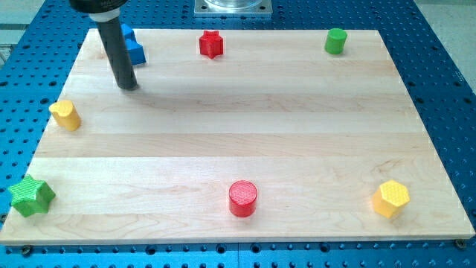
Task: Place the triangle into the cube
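While no clear triangle or cube shows, task looks unstarted. Near edge of surface: green star, red cylinder, yellow hexagon. Mid-left: one yellow block. Far: blue block half hidden, red star, green cylinder. My tip, no end effector to clench, sits just below blue.

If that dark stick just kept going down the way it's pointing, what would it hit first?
My tip points straight down at the wooden board and already seems to rest on it, so the bare wood comes first. The blue block sits just behind, toward the view's top, off that line.
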Controlling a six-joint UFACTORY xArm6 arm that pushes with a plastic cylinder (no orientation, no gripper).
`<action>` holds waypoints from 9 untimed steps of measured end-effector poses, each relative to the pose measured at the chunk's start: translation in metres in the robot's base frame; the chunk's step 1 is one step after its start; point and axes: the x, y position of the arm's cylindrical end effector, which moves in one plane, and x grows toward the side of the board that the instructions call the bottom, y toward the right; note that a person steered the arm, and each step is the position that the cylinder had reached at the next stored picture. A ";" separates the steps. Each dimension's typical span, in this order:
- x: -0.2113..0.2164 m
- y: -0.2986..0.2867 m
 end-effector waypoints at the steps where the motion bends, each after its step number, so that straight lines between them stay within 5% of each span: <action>1: -0.041 -0.026; 2: -0.060 -0.027; 4: -0.014 -0.012; 6: -0.072 0.028; 7: -0.063 0.021; 9: -0.034 0.175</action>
